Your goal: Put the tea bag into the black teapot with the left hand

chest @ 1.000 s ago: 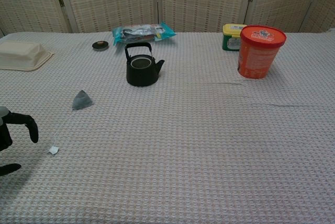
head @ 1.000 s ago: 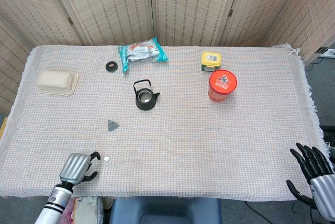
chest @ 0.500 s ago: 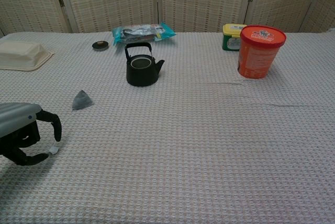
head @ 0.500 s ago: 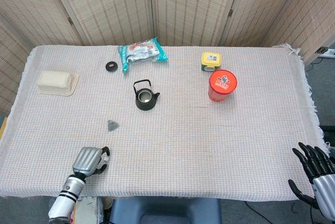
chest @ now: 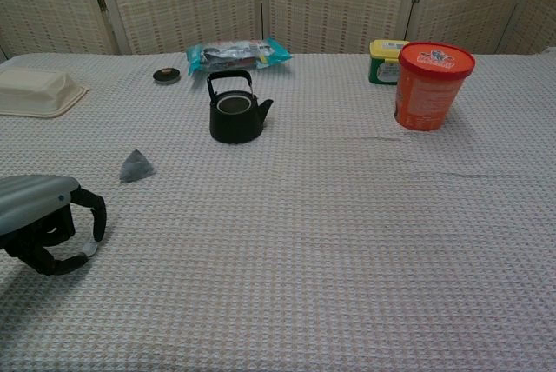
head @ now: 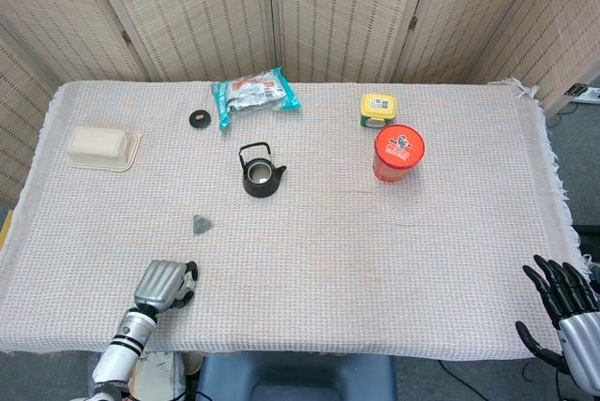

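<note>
Woven screens stand behind the cloth-covered table (head: 375, 260). My left hand (head: 165, 284) rests low on the near left of it, fingers curled round the small white tag (chest: 89, 250) of the tea bag (head: 202, 225) (the string itself is too faint to trace). The bag lies flat on the cloth, apart from my hand, with the teapot (head: 261, 175) beyond it, lid off. My right hand (head: 567, 307) hangs off the near right corner, fingers spread, holding nothing.

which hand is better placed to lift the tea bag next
Left. The left hand is already curled around the white tag near the tea bag. The right hand hangs open off the table's near right corner, away from everything.
</note>
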Tool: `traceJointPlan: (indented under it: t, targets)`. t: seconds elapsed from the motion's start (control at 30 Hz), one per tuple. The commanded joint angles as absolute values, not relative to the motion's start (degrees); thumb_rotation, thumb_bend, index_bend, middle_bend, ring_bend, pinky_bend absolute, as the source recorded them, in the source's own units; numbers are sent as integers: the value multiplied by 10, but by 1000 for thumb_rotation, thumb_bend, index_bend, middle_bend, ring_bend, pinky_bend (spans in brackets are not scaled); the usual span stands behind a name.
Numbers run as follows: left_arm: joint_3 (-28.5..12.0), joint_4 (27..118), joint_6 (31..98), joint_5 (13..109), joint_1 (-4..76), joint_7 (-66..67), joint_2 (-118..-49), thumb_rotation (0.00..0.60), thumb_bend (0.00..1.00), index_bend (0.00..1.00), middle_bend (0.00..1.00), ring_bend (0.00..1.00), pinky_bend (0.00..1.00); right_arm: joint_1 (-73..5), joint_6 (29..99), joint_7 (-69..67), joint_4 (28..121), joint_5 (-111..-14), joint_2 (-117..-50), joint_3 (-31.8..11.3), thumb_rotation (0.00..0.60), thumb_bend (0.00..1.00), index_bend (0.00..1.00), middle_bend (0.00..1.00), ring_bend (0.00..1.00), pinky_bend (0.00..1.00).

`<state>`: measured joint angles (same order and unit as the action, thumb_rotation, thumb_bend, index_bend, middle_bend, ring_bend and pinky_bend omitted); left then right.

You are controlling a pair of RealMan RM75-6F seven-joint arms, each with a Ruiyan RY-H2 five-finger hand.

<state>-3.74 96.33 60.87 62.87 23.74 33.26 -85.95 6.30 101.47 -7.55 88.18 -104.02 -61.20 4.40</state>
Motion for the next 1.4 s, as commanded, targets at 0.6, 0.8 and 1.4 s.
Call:
traceJointPlan:
  t: [0.6,0.8,1.4]
  targets:
    - [-27,900,596,642,253,265,-876,600,354,570,1000,1000,1000,64,1013,-66,886,-1035,-615,41,600,279,0,0,0,0]
    - [-24,886,590,643,256,251,-881,600,368,595,1000,1000,1000,64,1011,-62,887,-1034,-615,41,600,278,0,0,0,0]
    - [-29,911,615,662,260,240,-850,600,445,636,1000,1000,1000,60,1002,-56,891,-1033,-616,40,600,278,0,0,0,0]
